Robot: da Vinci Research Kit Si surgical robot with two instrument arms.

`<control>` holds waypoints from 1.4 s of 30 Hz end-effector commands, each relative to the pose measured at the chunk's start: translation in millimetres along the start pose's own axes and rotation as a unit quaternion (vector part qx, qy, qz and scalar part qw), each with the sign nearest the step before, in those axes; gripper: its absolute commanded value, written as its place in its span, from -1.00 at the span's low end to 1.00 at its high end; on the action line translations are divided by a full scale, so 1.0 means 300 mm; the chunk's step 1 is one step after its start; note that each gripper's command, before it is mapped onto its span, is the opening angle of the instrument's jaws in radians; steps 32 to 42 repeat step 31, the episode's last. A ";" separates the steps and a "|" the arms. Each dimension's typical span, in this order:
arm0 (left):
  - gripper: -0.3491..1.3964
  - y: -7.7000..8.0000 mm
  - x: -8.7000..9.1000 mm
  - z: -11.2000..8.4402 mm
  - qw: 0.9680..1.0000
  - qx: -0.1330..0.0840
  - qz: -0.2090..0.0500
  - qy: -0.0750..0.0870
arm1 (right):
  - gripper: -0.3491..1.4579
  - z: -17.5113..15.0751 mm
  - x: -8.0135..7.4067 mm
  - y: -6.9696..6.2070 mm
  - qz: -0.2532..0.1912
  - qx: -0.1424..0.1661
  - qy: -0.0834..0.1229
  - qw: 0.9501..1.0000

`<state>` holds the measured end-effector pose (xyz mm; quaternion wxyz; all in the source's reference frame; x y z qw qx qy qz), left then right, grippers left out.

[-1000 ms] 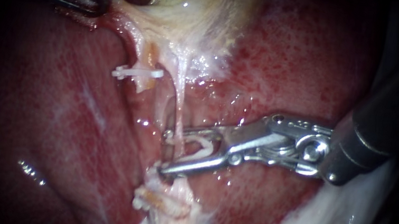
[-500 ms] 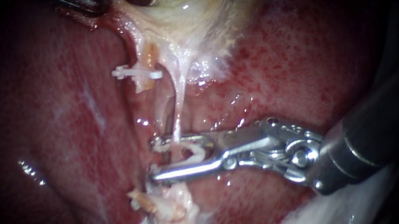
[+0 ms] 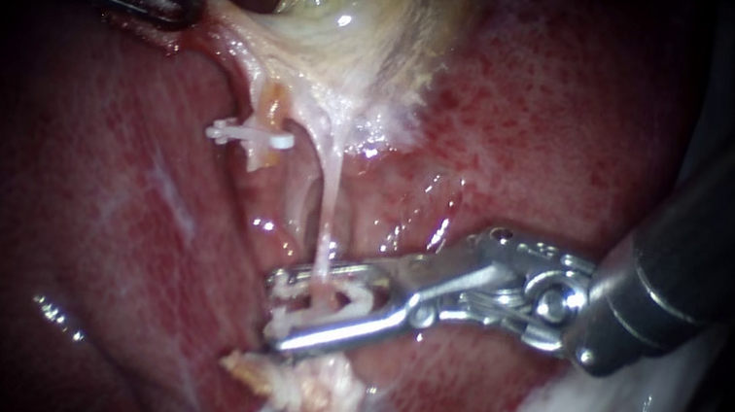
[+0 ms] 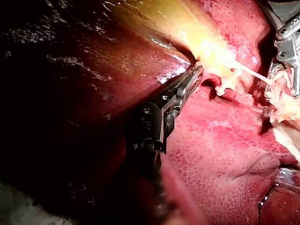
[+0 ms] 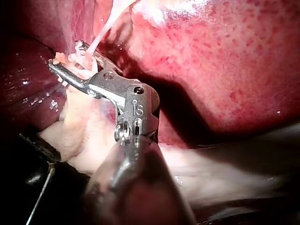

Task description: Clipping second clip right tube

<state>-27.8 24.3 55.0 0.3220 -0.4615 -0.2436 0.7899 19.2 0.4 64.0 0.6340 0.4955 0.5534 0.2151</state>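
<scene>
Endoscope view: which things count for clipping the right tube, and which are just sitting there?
In the job:
- right instrument, open around the tube
- loaded clip
- right tube
- left instrument, gripping the gallbladder

Just there:
- set clip on the left tube
- liver
- pale tissue under the right instrument

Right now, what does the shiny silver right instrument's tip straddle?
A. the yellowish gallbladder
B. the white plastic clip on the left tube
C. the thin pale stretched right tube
C: the shiny silver right instrument, holding a white plastic clip, straddles the thin pale stretched right tube.
</scene>
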 end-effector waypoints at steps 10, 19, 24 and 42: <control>-1.00 0.0000 0.0001 0.0001 1.000 0.000 0.000 0.000 | -1.00 -0.001 -0.0004 -0.0009 0.008 0.018 -0.010 1.000; -1.00 0.0000 0.0001 0.0001 1.000 0.000 0.000 0.000 | -1.00 -0.001 -0.0010 -0.0020 0.032 0.019 -0.018 0.999; -1.00 0.0000 0.0001 0.0001 1.000 0.000 0.000 0.000 | -1.00 -0.001 -0.0010 -0.0022 0.032 0.019 -0.018 0.999; -1.00 0.0000 0.0002 0.0001 1.000 0.000 0.000 0.000 | -1.00 -0.002 -0.0009 -0.0019 0.032 0.019 -0.018 0.999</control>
